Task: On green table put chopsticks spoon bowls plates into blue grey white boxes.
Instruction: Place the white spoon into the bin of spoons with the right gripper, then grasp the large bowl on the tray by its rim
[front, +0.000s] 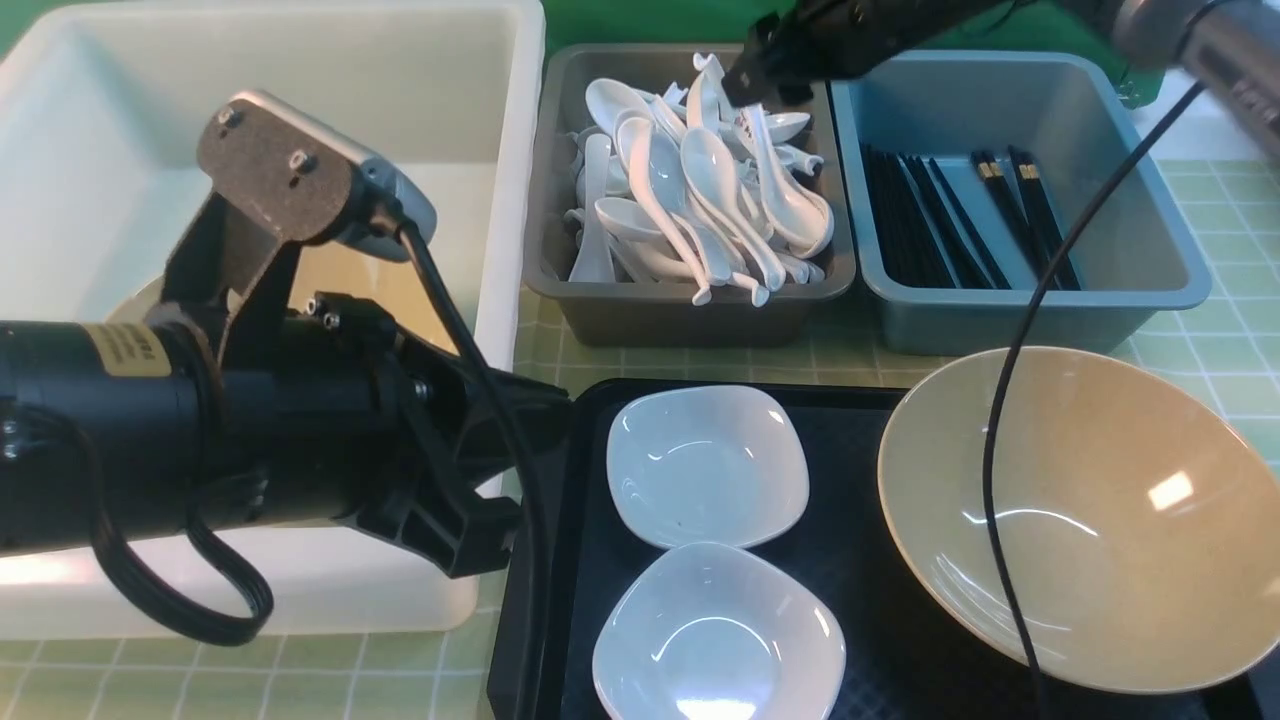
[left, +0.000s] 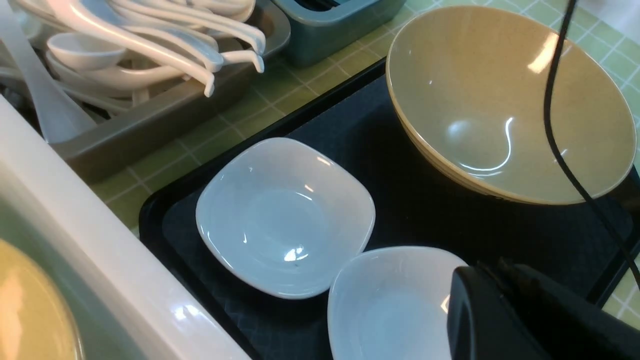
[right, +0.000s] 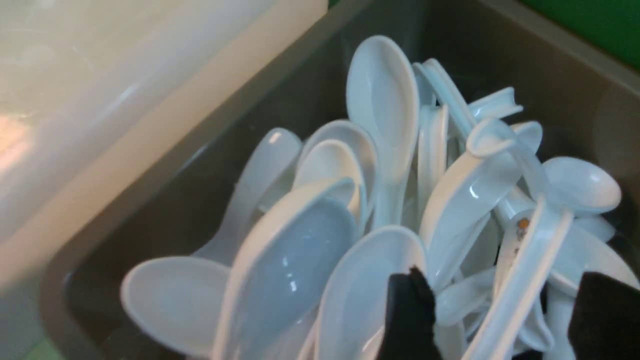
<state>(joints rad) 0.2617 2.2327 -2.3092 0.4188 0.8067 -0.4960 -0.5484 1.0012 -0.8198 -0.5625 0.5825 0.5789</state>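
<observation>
Front view: left arm (front: 150, 450) blocks white box (front: 300, 80); cable (front: 985, 470) crosses bowl (front: 1130, 520).

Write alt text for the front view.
The right gripper hangs over white spoons heaped in the grey box, between a white box and a blue box of chopsticks. Nearer, beside the left arm, a black tray holds two white dishes and a tan bowl.
</observation>
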